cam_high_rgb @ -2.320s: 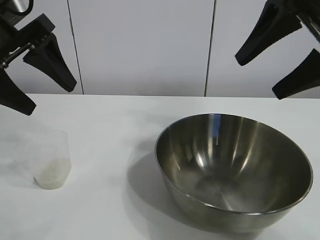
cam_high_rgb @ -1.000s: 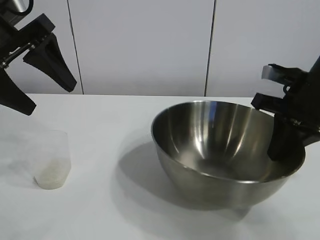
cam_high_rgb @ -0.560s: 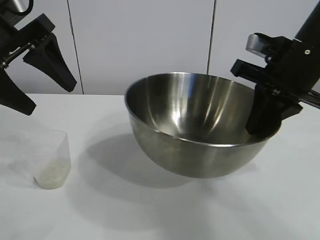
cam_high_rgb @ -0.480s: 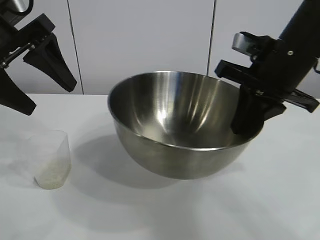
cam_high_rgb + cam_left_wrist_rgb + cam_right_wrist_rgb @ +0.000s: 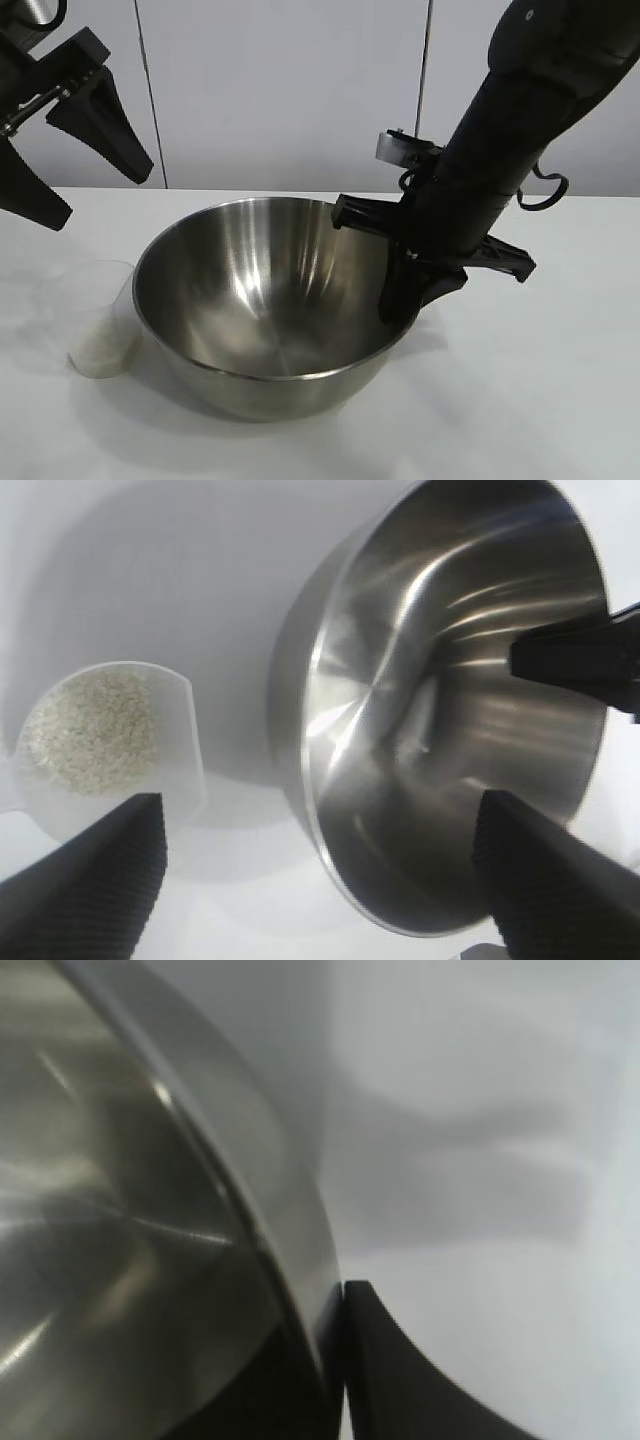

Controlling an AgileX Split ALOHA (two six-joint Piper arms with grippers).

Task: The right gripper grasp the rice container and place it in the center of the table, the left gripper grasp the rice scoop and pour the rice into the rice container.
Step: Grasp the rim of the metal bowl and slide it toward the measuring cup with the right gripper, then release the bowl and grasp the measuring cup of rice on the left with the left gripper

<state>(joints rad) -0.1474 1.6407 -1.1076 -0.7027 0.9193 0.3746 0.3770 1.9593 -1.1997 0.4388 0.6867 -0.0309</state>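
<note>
The rice container (image 5: 255, 300), a big steel bowl, is at the table's middle, a little left, low on or just over the white table (image 5: 560, 400); I cannot tell if it touches. My right gripper (image 5: 398, 300) is shut on its right rim, one finger inside and one outside, as the right wrist view (image 5: 338, 1360) shows on the bowl (image 5: 130, 1210). The rice scoop (image 5: 98, 340), a clear cup with rice (image 5: 92, 730) in its bottom, stands just left of the bowl, partly hidden behind it. My left gripper (image 5: 98, 195) hangs open above the scoop (image 5: 110, 750).
The left wrist view shows the bowl (image 5: 420, 710) close beside the scoop, with a right gripper finger (image 5: 580, 665) at its far rim. A white panelled wall (image 5: 290, 90) stands behind the table. Bare tabletop lies to the right of the bowl.
The right gripper came down, shut on the bowl's right rim, lifted it and carried it left. The bowl now sits lower, beside the scoop. The left arm has not moved.
</note>
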